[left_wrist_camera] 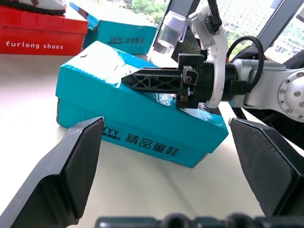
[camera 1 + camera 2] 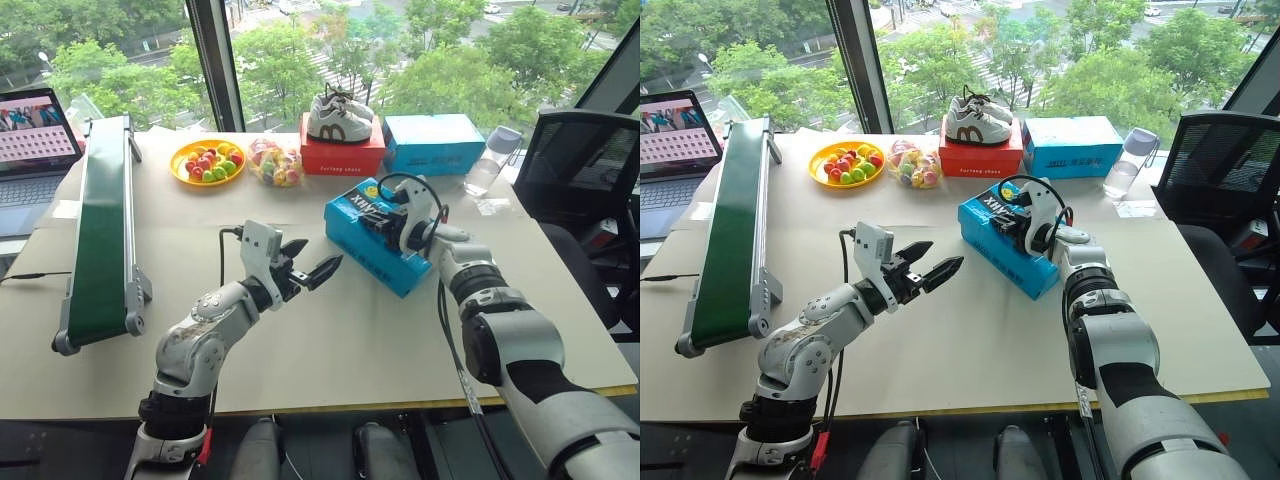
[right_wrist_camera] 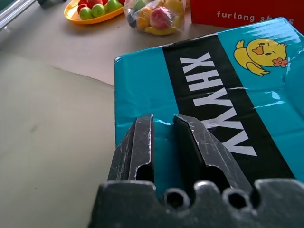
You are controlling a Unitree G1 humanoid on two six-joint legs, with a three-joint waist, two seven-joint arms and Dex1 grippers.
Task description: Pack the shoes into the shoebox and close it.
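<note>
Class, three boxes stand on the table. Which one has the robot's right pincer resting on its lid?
The near blue shoebox with the yellow duck and black band, under the shut right pincer. The red box and the other blue box stand behind, untouched.

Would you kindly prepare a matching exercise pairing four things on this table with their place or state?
Things:
1. shoebox
2. white sneakers
3. left end effector
4. right end effector

Place or state:
A. on top of the red box
B. lid down, lying on the table
C. shut, over the lid
D. open, in the air beside the shoebox

Pairs: 1-B, 2-A, 3-D, 4-C
</note>
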